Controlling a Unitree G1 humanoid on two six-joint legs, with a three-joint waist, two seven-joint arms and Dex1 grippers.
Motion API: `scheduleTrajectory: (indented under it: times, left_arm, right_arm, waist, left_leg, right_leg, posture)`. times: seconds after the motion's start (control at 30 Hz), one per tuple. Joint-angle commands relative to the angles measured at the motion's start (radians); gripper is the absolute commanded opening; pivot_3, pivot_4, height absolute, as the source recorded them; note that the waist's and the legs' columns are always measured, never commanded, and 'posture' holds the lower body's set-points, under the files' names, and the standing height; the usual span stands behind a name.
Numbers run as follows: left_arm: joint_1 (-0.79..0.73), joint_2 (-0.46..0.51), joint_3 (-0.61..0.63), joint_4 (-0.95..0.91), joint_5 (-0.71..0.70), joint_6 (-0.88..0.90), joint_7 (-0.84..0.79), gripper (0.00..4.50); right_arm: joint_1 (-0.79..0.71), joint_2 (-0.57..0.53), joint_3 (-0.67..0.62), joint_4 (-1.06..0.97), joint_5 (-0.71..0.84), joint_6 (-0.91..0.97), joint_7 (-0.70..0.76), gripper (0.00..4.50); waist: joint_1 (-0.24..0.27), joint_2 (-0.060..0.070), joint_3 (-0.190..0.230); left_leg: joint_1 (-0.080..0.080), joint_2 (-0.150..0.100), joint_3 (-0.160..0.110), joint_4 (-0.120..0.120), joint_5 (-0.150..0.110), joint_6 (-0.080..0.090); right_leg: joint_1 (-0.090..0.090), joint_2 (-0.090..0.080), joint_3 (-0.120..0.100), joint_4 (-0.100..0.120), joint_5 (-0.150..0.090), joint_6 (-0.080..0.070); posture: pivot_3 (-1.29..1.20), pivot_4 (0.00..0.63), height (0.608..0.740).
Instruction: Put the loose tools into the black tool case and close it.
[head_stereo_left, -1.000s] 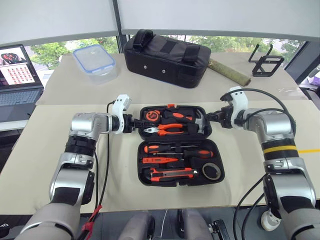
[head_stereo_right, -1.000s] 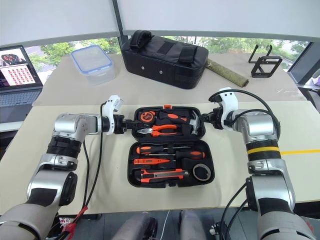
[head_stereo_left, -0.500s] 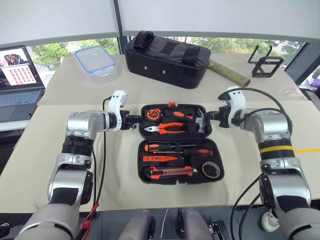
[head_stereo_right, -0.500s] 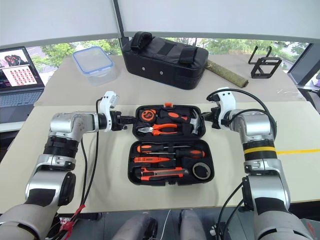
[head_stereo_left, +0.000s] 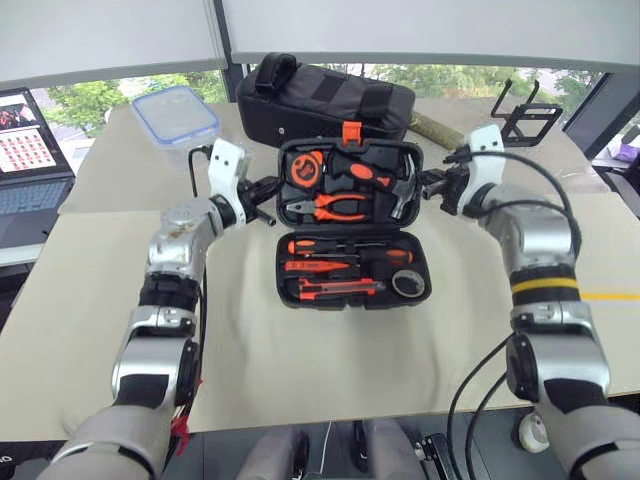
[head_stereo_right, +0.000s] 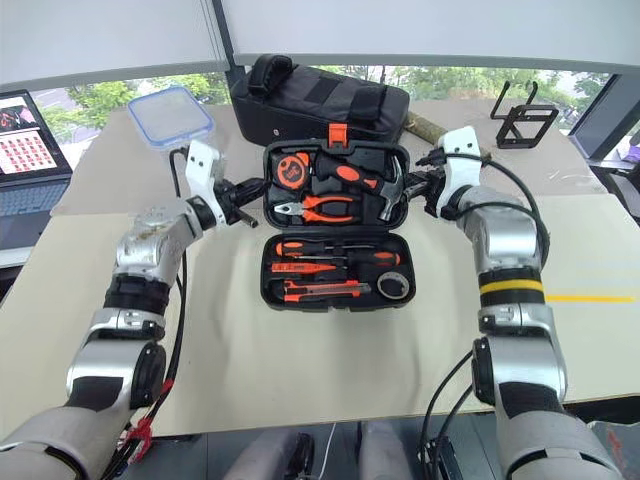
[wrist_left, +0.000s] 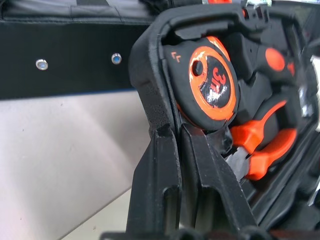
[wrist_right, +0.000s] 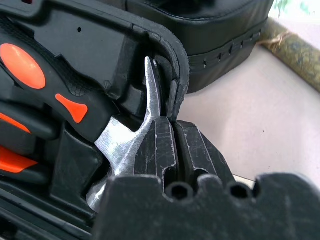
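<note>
The black tool case (head_stereo_left: 350, 225) lid is apparently clamped at its side edges by the left gripper (head_stereo_left: 268, 192) and right gripper (head_stereo_left: 432, 186), fingers together.

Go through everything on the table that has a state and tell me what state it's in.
Black tool case: open, lid half raised.
Left claw: shut on the lid's left edge.
Right claw: shut on the lid's right edge.
Black fabric bag: closed.
Plastic container: lid on.
Laptop: open, screen lit.
</note>
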Motion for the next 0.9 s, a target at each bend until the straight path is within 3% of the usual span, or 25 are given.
scheduleTrajectory:
  times: [0.03,0.17,0.33,0.53,0.7,0.77,0.9]
  left_arm:
    - [0.09,-0.014,-0.04,-0.124,-0.001,-0.027,-0.031,0.02]
    - [0.167,-0.013,-0.011,-0.233,-0.028,-0.002,0.01,0.02]
    - [0.32,0.022,0.056,-0.52,-0.138,0.156,0.056,0.02]
    - [0.608,0.124,0.205,-0.909,-0.338,0.424,0.113,1.94]
    - [0.767,0.236,0.289,-0.985,-0.405,0.488,0.059,3.7]
    - [0.793,0.287,0.326,-0.929,-0.392,0.48,0.046,4.41]
    - [0.682,0.341,0.314,-0.784,-0.428,0.574,0.053,4.46]
  right_arm:
    - [0.126,0.037,0.01,-0.178,-0.016,-0.097,-0.044,0.0]
    - [0.261,0.04,0.015,-0.303,-0.057,-0.248,-0.077,0.0]
    - [0.5,0.013,-0.016,-0.56,-0.055,-0.367,-0.068,0.0]
    - [0.81,-0.087,-0.184,-0.969,0.145,-0.185,0.006,1.91]
    - [1.004,-0.181,-0.291,-1.122,0.276,-0.083,0.102,3.65]
    - [1.064,-0.21,-0.342,-1.153,0.376,-0.009,0.128,4.31]
    - [0.969,-0.235,-0.347,-1.072,0.45,0.191,0.022,4.34]
  waist:
    - [0.001,0.0,-0.001]
    - [0.005,0.001,-0.005]
    - [0.006,0.002,-0.006]
    - [0.008,0.003,-0.006]
    - [0.028,0.003,-0.005]
    - [0.036,0.003,-0.005]
    - [0.042,0.003,-0.005]
  left_leg:
    - [0.002,-0.001,0.0,0.0,0.0,0.0]
    - [0.005,-0.002,0.001,0.0,0.0,0.0]
    - [0.008,0.0,0.002,0.0,0.0,0.0]
    - [0.011,0.002,0.003,-0.003,-0.001,-0.001]
    - [0.031,0.003,0.003,-0.007,-0.004,-0.002]
    - [0.041,0.003,0.004,-0.014,-0.007,-0.003]
    - [0.05,0.003,0.004,-0.015,-0.008,-0.002]
  right_leg:
    - [0.0,0.0,0.0,0.004,0.0,0.0]
    - [0.003,0.001,0.0,0.004,0.0,0.0]
    - [0.006,0.003,0.002,0.004,0.0,0.0]
    - [0.007,0.009,0.006,0.004,0.0,0.0]
    - [0.029,0.013,0.006,-0.009,-0.001,-0.001]
    - [0.037,0.012,0.007,-0.012,-0.002,0.0]
    - [0.045,0.012,0.007,-0.013,-0.003,0.0]
  posture:
    - [0.0,0.15,0.715]
    - [0.0,0.15,0.715]
    - [0.0,0.15,0.715]
    - [0.0,0.15,0.715]
    - [0.0,0.15,0.715]
    - [0.0,0.15,0.715]
    - [0.0,0.15,0.715]
